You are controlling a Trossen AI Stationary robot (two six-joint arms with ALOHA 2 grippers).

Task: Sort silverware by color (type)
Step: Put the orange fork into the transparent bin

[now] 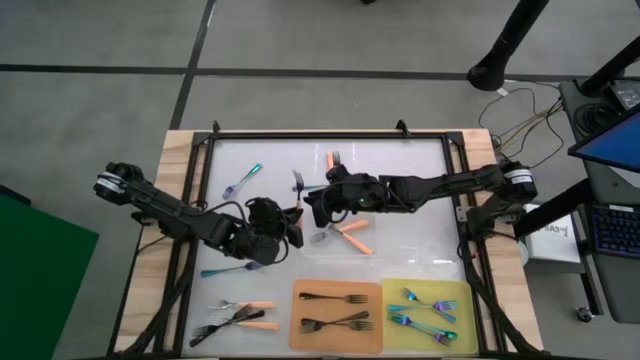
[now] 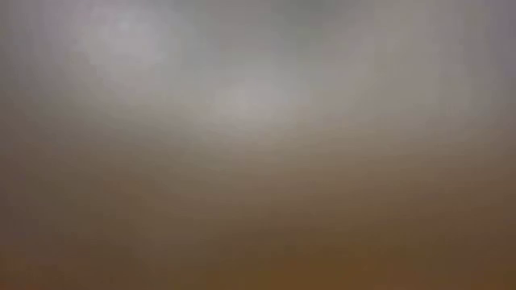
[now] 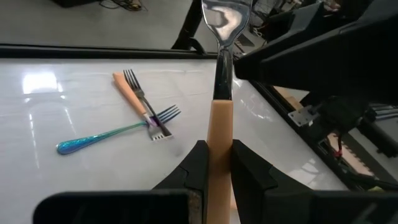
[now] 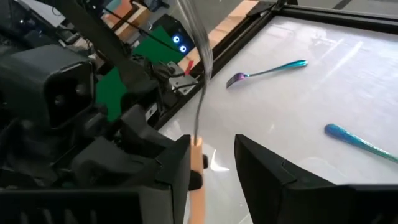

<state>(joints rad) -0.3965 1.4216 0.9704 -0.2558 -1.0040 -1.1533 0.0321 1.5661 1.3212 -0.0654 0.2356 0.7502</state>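
Claws are meeting at the centre of the high view above the white counter [image 1: 400, 255]. The left claw [image 3: 215, 163] is clamping the orange handle of a silver-headed fork [image 3: 219, 118], holding it upright. The right claw [image 4: 212, 163] is standing part open just beside that same fork.

We see both arms reaching inward to mid-table. The left gripper [image 3: 217, 171] pinches an orange-handled fork [image 3: 219, 134]; the right gripper [image 4: 214, 165] seems spread apart just beside it.
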